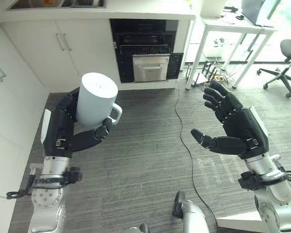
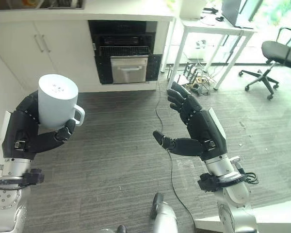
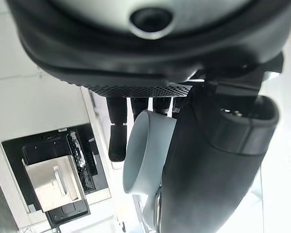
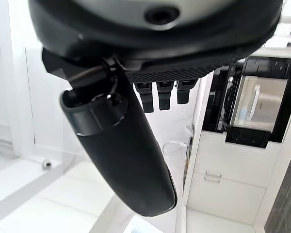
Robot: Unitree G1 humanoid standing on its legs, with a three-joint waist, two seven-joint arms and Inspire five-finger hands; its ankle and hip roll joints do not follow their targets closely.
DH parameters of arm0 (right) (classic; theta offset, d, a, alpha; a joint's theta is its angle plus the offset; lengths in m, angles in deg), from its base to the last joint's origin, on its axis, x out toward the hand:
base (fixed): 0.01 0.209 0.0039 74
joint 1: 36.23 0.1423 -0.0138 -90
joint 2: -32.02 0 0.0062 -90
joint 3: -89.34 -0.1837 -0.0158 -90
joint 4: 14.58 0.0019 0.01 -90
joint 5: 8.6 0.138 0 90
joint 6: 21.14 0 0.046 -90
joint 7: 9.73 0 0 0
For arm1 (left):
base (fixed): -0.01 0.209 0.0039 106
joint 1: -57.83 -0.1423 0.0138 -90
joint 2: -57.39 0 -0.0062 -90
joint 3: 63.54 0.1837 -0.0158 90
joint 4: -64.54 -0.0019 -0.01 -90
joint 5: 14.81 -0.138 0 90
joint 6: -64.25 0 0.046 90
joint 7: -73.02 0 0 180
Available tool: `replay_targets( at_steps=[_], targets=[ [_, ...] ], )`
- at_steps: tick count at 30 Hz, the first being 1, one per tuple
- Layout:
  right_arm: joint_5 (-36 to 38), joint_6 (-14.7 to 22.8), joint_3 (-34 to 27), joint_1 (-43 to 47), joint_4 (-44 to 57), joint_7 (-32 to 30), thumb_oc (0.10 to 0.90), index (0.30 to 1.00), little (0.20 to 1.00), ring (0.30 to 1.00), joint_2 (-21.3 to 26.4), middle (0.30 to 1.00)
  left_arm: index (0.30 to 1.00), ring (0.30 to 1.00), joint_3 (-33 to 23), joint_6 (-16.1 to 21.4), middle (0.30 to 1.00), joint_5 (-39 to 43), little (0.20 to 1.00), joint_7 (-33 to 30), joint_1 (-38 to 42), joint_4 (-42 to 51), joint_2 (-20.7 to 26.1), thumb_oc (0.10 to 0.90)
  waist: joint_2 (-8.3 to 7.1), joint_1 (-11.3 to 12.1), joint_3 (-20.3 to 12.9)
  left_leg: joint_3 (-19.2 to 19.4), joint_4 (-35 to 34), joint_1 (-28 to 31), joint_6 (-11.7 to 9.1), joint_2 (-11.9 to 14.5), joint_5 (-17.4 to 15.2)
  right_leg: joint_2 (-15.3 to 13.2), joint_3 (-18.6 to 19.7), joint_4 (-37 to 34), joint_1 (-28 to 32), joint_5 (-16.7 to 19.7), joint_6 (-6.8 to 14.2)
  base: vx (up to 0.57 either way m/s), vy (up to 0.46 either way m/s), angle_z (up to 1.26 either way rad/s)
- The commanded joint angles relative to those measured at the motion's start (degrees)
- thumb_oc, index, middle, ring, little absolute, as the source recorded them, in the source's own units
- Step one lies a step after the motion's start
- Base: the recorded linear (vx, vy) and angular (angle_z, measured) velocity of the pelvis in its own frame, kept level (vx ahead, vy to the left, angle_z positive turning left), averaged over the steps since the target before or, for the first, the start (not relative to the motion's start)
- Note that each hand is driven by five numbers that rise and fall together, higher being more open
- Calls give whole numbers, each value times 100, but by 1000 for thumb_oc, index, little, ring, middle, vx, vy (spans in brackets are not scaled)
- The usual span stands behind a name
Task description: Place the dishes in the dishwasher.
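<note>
While the left hand (image 1: 63, 127) grips one mug (image 1: 95, 99), the right hand (image 1: 237, 127) spreads empty.

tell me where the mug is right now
The white mug is held upside down in the left hand, on the left of the eye views, above the grey floor.

**A kitchen opening onto an office corner**

White cabinet doors (image 1: 63, 41) with bar handles are running along the far wall under a pale countertop (image 1: 136, 12), and a black built-in appliance (image 1: 145, 48) with a steel drawer front (image 1: 151, 68) is sitting among them. Grey wood-look flooring (image 1: 136, 160) is stretching across the room. Off to the right, a white desk (image 1: 233, 24) and a wheeled office chair (image 1: 286, 60) are standing near bright windows.
</note>
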Motion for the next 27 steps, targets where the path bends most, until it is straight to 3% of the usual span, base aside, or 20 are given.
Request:
replay_targets(
  at_steps=[1, 3, 5, 6, 7, 9, 11, 13, 14, 15, 17, 19, 22, 24, 27],
  targets=[
    [244, 510, -227, 701, 371, -59, 800, 900, 900, 900, 368, 900, 300, 300, -140, 757, 300, -141, 300, -579, 596, 866, 396, 400, 114, -44, -361, -607, 520, -400, -355, 389, -296, 426, -28, -809, 1254, 23, 272, 313, -318, 5],
    [197, 459, -269, 735, 390, -65, 800, 900, 900, 900, 433, 900, 300, 300, -109, 757, 300, -254, 300, -620, 632, 849, 266, 400, 125, -94, -501, -596, 520, -201, -482, 417, -261, 566, 30, -809, 1340, -109, 90, 356, -349, 8],
    [281, 439, -377, 606, 419, 12, 800, 900, 900, 900, 470, 900, 300, 300, -133, 732, 300, -209, 300, -599, 576, 881, 205, 400, 141, -93, -529, -572, 520, -126, -601, 466, 87, 654, 61, -809, 1446, -232, -3, 230, -239, -13],
    [326, 445, -428, 537, 433, 96, 800, 900, 900, 900, 480, 900, 300, 300, -152, 761, 300, -173, 300, -568, 526, 895, 177, 400, 131, -86, -536, -563, 520, -69, -662, 495, 350, 680, 77, -809, 1492, -289, -58, 254, -253, -35],
    [398, 457, -518, 401, 479, 270, 800, 900, 900, 900, 474, 900, 300, 300, -167, 925, 300, -16, 300, -492, 427, 939, 105, 400, 81, -67, -517, -560, 520, 52, -781, 520, 895, 698, 150, -809, 1602, -382, -152, 276, -267, -45],
    [450, 546, -609, 222, 460, 493, 800, 900, 900, 900, 444, 900, 300, 300, -190, 1138, 300, 924, 300, -18, 308, 1016, -66, 400, -65, -10, -433, -502, 889, -86, -853, 458, 1383, 657, 309, -809, 1781, -482, -270, 228, -233, -44],
    [397, 581, -617, 164, 408, 542, 800, 900, 900, 900, 398, 900, 300, 300, -189, 1311, 300, 1076, 300, 232, 279, 1021, -207, 400, -110, 16, -336, -343, 1277, -442, -847, 519, 1353, 654, 327, -809, 1895, -525, -298, 150, -115, -37],
    [288, 491, -564, 260, 360, 406, 800, 900, 900, 900, 432, 900, 300, 300, -156, 1267, 300, 1360, 300, 388, 314, 1040, -257, 400, -85, 48, -256, -91, 677, -554, -666, 374, 992, 659, 342, -809, 1958, -571, -206, 199, 75, -9],
    [221, 476, -537, 308, 304, 397, 800, 900, 900, 900, 401, 900, 300, 300, -184, 1314, 300, 1416, 300, 452, 264, 997, -271, 400, 59, 36, -180, 12, 520, -767, -628, 534, 648, 779, 347, -809, 2019, -606, -132, 212, 252, 16],
    [141, 484, -498, 328, 261, 372, 800, 900, 900, 900, 365, 900, 300, 300, -164, 1392, 300, 1333, 300, 400, 221, 972, -264, 400, 214, 18, -164, -43, 520, -1130, -720, 784, 566, 933, 369, -809, 2060, -668, -103, 254, 335, 24],
    [48, 461, -521, 173, 318, 363, 800, 900, 900, 900, 313, 900, 300, 300, -184, 1405, 300, 1475, 300, 304, 138, 1030, -313, 400, 328, 78, -200, -359, 520, -1791, -1011, 1185, 1101, 1120, 481, -809, 2224, -875, -168, 293, 325, -4],
    [156, 567, -565, 70, 303, 437, 800, 900, 900, 900, 409, 900, 300, 300, -183, 1565, 300, 1738, 300, 328, 89, 939, -412, 400, 361, 107, -238, -328, 520, -1917, -1077, 1280, 1177, 1053, 401, -809, 2347, -990, -158, 252, 366, -46],
    [302, 603, -679, -15, 346, 550, 800, 900, 900, 900, 476, 900, 300, 300, -218, 1591, 300, 1858, 300, 312, 55, 936, -409, 400, 339, 107, -283, -323, 520, -1838, -1018, 1200, 1044, 930, 342, -809, 2492, -1077, -86, 219, 336, -25],
    [353, 556, -784, -90, 519, 634, 800, 900, 900, 900, 442, 900, 300, 300, -332, 1503, 300, 1876, 300, 300, 137, 948, -372, 400, 249, 189, -403, -398, 520, -1630, -800, 906, 730, 620, 217, -809, 2639, -1040, 123, 249, 378, -15],
    [192, 505, -747, -23, 593, 308, 800, 900, 900, 900, 340, 900, 300, 300, -367, 1218, 300, 1795, 300, 504, 371, 997, -330, 400, 120, 299, -449, -417, 520, -1553, -642, 739, 588, 329, -11, -809, 2736, -904, 284, 189, 246, 40]
  ],
)
